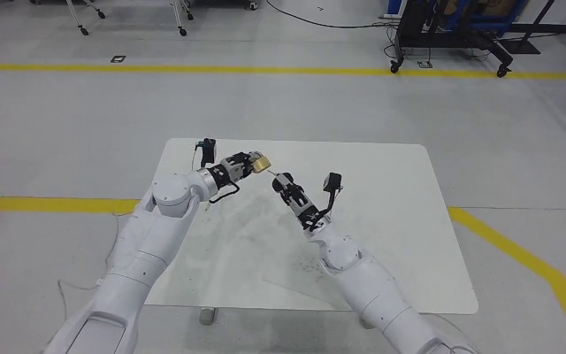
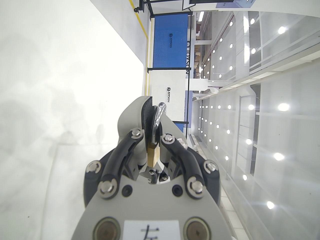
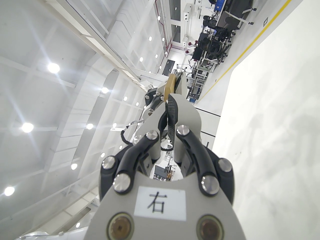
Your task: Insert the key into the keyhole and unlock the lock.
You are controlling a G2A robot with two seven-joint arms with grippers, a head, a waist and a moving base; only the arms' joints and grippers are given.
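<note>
Left gripper (image 1: 248,164), upper centre of the top view, clamps a brass padlock with silver shackle (image 2: 153,154); right gripper (image 3: 172,99), fingers pressed together, nearly touches it.

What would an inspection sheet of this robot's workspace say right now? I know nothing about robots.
Surface: white table, faintly scuffed, with both arms above it.
Job's things: brass padlock held off the table; thin key meets its end, but how deep it sits cannot be told.
Clutter: nothing seen.
Grippers: left gripper shut on the padlock; right gripper shut on the key.
Cables: black cable lying on the floor beyond the table.
Surroundings: yellow floor lines; wheeled rack in the far corner.
</note>
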